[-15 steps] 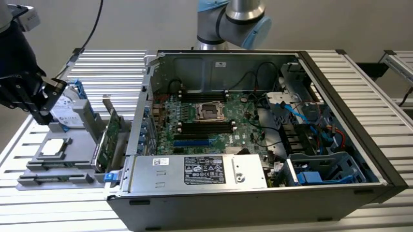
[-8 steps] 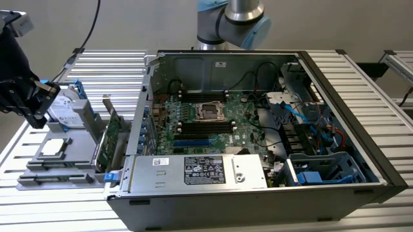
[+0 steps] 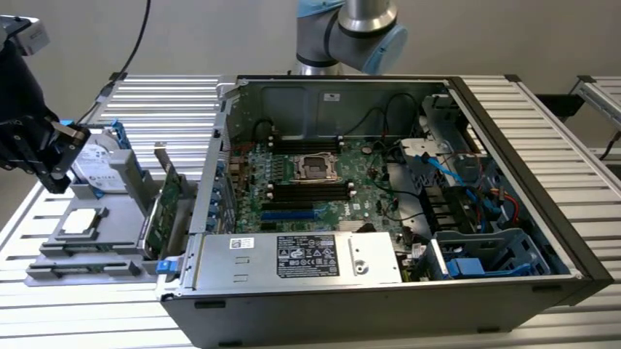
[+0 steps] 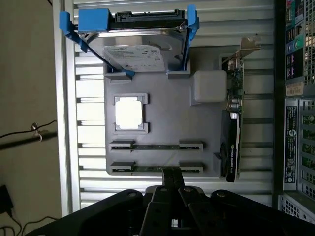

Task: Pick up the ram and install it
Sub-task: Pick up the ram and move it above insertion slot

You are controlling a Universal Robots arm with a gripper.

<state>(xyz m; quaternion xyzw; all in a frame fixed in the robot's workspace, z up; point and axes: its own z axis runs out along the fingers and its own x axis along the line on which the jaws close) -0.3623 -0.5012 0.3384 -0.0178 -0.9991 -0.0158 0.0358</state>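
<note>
On the desk (image 3: 155,102), at the exterior view's left of the open computer case (image 3: 543,182), sits a grey tray (image 3: 58,258) carrying loose parts. At the tray's far end a hard drive (image 3: 97,163) leans in a blue frame. A pale square chip (image 3: 83,220) lies in the middle. A wide green card (image 3: 170,203) stands on edge along the side nearest the case, with a white block (image 4: 210,86) just beside it.

At the tray's near end two thin sticks rest on edge in grey clips, one behind the other. The ram stick (image 4: 147,168) in the outermost clips is the one nearest the hand (image 4: 172,178), whose dark tip overlaps the stick's middle in the wrist view. They do not touch. The second ram stick (image 4: 156,146) lies parallel, just beside the first, on the side toward the chip.

Seen from the exterior view, the black hand hangs over the tray's left edge, at the picture's left border. It is pressed together, and nothing shows pinched in it.

Inside the case a green board (image 3: 359,182) lies flat, with dark memory slots (image 3: 305,190) on the near side of a square socket (image 3: 315,166). The arm (image 3: 350,29) rises at the far side, behind the case.
</note>
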